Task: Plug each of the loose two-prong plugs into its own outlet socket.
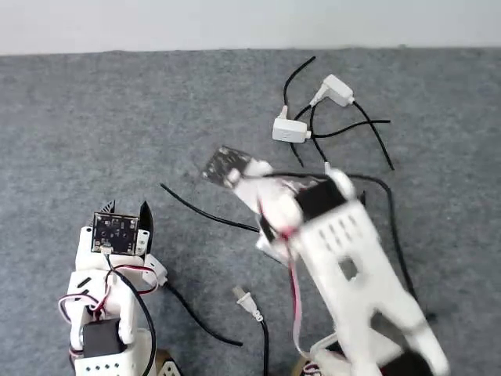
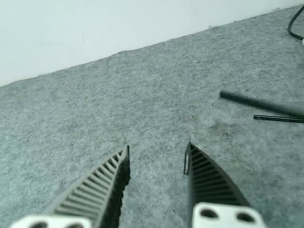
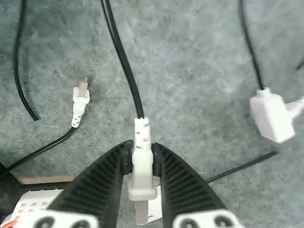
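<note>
My right gripper (image 3: 141, 147) is shut on a white two-prong plug (image 3: 141, 178), whose black cord (image 3: 124, 61) runs away over the carpet. In the high view this gripper (image 1: 235, 174) hovers mid-table, short of two white outlet sockets (image 1: 291, 131) (image 1: 337, 90) at the back. One socket (image 3: 273, 116) lies off to the side in the right wrist view. A second loose plug (image 1: 249, 304) (image 3: 80, 102) lies flat near the front. My left gripper (image 2: 157, 148) (image 1: 125, 213) stands open over bare carpet at the front left, holding nothing.
Grey carpet (image 1: 94, 125) covers the table. Black cords (image 1: 344, 129) tangle around the sockets, and one cord (image 1: 205, 213) crosses the middle. More cord ends (image 2: 261, 104) lie ahead of the left gripper. A pale wall (image 2: 95, 28) bounds the far edge.
</note>
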{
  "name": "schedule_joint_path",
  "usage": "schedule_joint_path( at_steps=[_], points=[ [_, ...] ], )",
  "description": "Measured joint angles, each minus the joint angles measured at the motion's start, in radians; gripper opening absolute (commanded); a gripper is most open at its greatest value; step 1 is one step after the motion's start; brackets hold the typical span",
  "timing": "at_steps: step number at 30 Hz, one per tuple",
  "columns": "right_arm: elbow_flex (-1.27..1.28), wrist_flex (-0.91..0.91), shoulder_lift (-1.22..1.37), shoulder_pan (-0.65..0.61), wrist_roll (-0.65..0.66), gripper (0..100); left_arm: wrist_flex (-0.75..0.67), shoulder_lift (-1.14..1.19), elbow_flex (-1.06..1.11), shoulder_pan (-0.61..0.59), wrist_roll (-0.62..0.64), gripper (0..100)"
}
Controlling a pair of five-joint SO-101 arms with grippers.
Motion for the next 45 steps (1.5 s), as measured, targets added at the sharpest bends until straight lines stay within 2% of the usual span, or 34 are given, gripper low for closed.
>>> schedule_joint_path(
  at_steps=[5,13,16,22,26,33,45],
  points=[
    [0.212,-0.054,-0.341,0.015,-0.002,0.8,0.0,0.0,0.0,0.0,0.0,18],
    [0.647,-0.348,-0.859,0.273,-0.008,0.8,0.0,0.0,0.0,0.0,0.0,18],
    [0.801,-0.422,-1.028,0.313,-0.012,0.8,0.0,0.0,0.0,0.0,0.0,18],
    [0.979,-0.45,-1.321,0.384,-0.038,0.8,0.0,0.0,0.0,0.0,0.0,18],
    [1.057,-0.532,-1.32,0.448,-0.094,0.8,0.0,0.0,0.006,0.0,0.0,18],
    [1.267,-0.761,-1.32,0.474,-0.112,0.8,0.0,0.0,0.006,0.0,0.0,18],
    [1.338,-0.825,-1.32,0.466,-0.12,0.8,0.0,0.0,0.023,0.0,-0.046,18]
  ],
)
